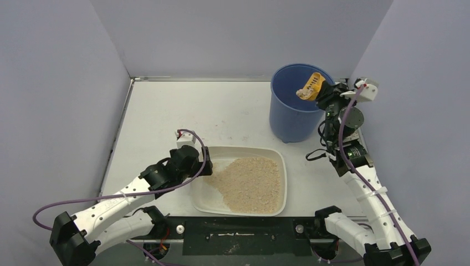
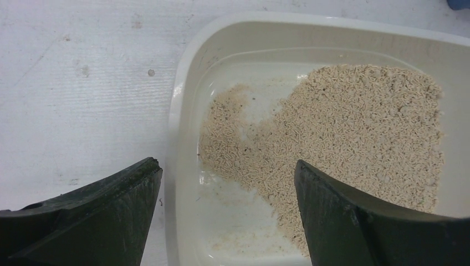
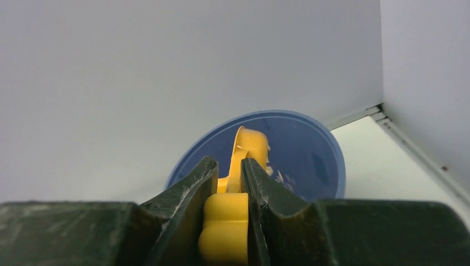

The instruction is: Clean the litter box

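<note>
The litter box (image 1: 206, 198) lies on the tabletop (image 1: 166, 111), its beige litter (image 1: 252, 183) heaped to its right side and its left floor bare. The left gripper (image 2: 226, 166) straddles the box's left rim, jaws spread wide and holding nothing. Beyond the box's far right corner stands a blue bucket (image 1: 291, 119). Over the bucket's mouth the right gripper (image 3: 228, 162) has its jaws pinching the handle of a yellow scoop (image 1: 312, 86) carrying a pale clump (image 1: 304, 93).
</note>
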`<control>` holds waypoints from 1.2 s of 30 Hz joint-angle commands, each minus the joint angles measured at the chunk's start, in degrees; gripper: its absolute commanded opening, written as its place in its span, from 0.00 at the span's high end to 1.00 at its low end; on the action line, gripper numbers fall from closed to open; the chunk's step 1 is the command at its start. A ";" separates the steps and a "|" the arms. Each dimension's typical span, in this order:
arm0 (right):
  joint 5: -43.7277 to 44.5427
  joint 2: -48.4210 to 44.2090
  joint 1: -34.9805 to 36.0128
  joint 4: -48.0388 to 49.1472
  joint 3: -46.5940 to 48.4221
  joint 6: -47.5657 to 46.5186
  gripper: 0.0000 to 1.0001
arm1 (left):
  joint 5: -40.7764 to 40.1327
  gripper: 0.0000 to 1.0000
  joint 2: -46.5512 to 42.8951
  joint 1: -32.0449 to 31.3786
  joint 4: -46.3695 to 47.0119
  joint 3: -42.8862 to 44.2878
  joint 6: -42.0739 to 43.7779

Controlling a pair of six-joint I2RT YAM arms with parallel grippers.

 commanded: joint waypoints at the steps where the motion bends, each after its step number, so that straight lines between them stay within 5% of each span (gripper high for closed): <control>1: -3.78 2.14 -0.25 0.56 4.99 -17.57 1.00 | 3.16 0.13 -1.32 0.43 -2.90 3.67 -0.21; 14: -6.25 9.96 7.16 -6.02 14.64 -58.00 1.00 | 10.60 0.12 -0.98 0.54 -9.77 5.25 -5.69; 18: -6.95 11.12 9.73 -9.53 17.70 -63.28 1.00 | 12.17 0.13 -2.59 0.47 -11.79 5.56 -7.29; 24: -10.36 10.21 15.18 -10.45 22.70 -58.43 1.00 | 15.96 0.13 -4.84 0.37 -14.12 5.59 -9.56; 36: -30.01 4.76 25.26 -18.44 22.85 -29.86 1.00 | 19.77 0.13 -13.15 -0.52 -26.71 4.58 -19.28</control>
